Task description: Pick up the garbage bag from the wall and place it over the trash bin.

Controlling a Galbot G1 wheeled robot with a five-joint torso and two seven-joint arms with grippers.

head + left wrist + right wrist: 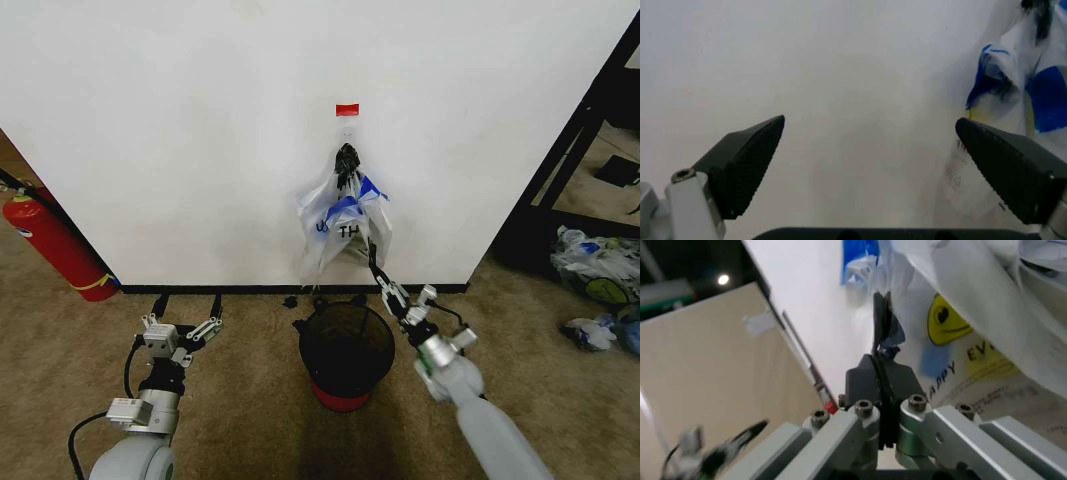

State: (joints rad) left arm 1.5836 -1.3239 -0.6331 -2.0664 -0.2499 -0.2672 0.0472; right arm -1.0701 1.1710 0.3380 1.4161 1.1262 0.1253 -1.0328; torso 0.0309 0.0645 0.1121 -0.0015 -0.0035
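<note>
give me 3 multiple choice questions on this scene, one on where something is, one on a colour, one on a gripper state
1. Where is the trash bin?
A. on the floor under the hanging garbage bag
B. beside the fire extinguisher
C. on a shelf

2. What colour is the tape above the hook?
A. blue
B. red
C. yellow

3. How is the left gripper?
A. shut on the bag
B. shut on nothing
C. open

Answers: 1 A, the bin stands by the wall below the bag. 2 B, the strip is red. 3 C, its fingers stand wide apart facing bare wall.
</note>
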